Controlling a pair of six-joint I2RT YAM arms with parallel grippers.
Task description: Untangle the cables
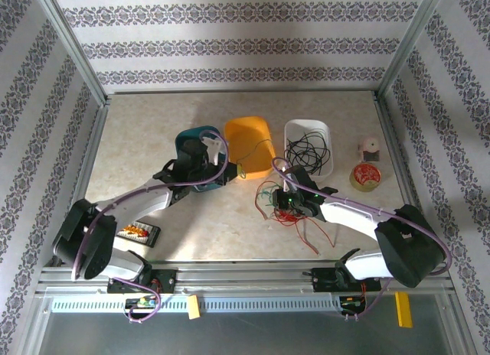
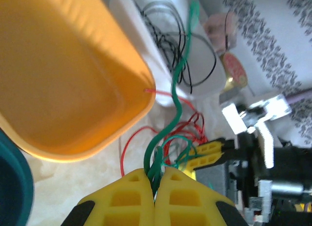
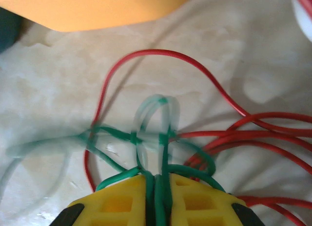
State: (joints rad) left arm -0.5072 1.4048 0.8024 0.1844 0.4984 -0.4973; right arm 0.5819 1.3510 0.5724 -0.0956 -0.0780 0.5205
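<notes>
A: Where do the cables (image 1: 287,210) lie?

B: Knotted on the bench (image 1: 153,125), near the orange tub (image 1: 249,144); the left hand (image 2: 155,179) is clamped on the green cable (image 2: 176,104); the right hand (image 3: 157,182) pinches green strands at the knot as well.

A: And the risk?

B: With both hands hauling on the same cable, I judge the knot would tighten round the red cable (image 3: 161,53); a hard tug could drag the whole tangle along; the thin wire might also slip free.
</notes>
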